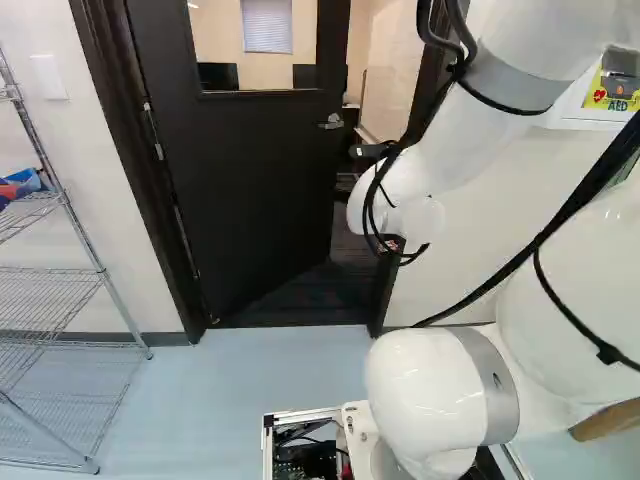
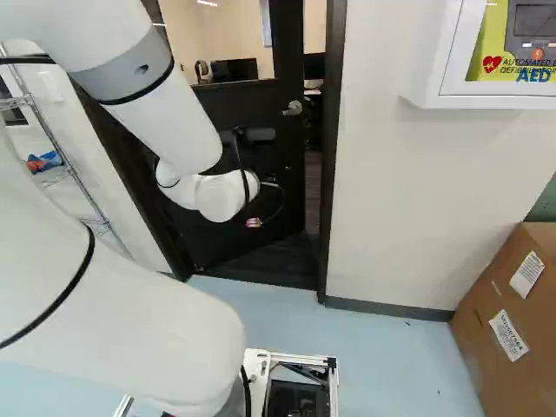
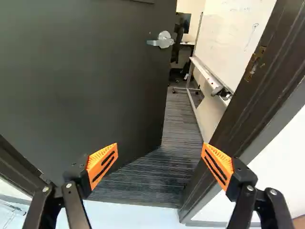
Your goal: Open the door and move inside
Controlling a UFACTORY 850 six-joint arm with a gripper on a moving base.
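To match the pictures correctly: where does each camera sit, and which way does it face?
Left base view: behind the arm, to its left, facing ahead and down at the door; arm at right.
Right base view: behind, to its right, facing likewise; arm at left.
Wrist view: on the wrist, looking past open fingers at the partly open door.
Both base views share door, handle and arm.

Pale blue flr ahead of me | beyond its far edge I see dk striped carpet, w/ wheeled whiteboard stand on it | on blue flr, L side of L base view: metal wire rack; blue/red item on upper shelf, ID unclear | R side of R base view, same flr: brn cardboard box, wht labels
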